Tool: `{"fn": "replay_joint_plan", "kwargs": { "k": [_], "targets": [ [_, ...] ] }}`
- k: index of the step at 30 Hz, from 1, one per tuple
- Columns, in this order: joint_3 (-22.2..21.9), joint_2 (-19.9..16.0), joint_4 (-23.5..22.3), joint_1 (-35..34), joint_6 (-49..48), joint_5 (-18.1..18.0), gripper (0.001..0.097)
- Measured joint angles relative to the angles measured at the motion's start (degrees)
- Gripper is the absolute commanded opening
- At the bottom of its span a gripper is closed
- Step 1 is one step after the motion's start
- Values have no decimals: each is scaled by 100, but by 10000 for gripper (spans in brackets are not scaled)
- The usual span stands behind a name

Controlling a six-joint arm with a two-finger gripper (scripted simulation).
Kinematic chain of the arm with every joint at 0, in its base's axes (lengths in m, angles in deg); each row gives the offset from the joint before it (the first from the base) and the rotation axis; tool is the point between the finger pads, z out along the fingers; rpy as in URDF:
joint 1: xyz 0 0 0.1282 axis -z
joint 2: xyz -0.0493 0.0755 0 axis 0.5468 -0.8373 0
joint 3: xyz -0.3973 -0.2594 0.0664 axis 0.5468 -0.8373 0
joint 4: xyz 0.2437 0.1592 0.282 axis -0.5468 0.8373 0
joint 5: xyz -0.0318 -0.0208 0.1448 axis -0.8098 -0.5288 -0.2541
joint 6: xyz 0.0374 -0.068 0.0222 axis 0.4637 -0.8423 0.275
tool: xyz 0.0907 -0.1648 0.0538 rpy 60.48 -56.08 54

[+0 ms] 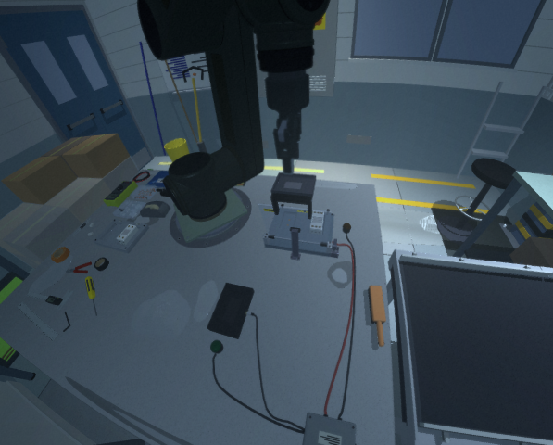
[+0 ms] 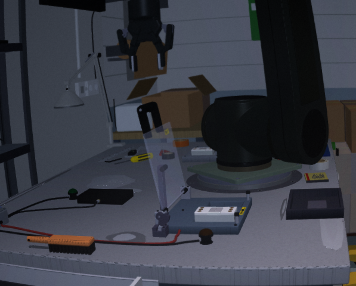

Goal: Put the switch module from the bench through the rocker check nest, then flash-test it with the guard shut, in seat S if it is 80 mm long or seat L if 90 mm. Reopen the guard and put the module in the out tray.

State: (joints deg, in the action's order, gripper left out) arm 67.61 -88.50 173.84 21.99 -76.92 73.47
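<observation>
The white switch module lies in a seat on the blue-grey flash-test fixture, on the side nearest the out tray. The fixture's clear guard stands raised on its hinge, with its dark handle at the top. My gripper hangs open and empty high above the guard handle, well clear of the module. The dark out tray sits empty on the bench beside the fixture. In the side camera the tray stands behind the fixture and the module.
The robot's base stands beside the fixture. A second white module rests in a nest on the far side of the base. A black box, red and black cables, an orange brush and hand tools lie on the bench.
</observation>
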Motion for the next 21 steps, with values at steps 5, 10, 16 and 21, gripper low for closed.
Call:
{"fn": "replay_joint_plan", "kwargs": {
  "k": [5, 10, 16, 21],
  "targets": [
    [5, -4, 1, 100, -102, 1, 650],
    [5, -3, 1, 99, -104, 1, 575],
    [4, -3, 1, 101, -108, 1, 455],
    [4, -3, 1, 104, -109, 1, 380]
  ]
}}
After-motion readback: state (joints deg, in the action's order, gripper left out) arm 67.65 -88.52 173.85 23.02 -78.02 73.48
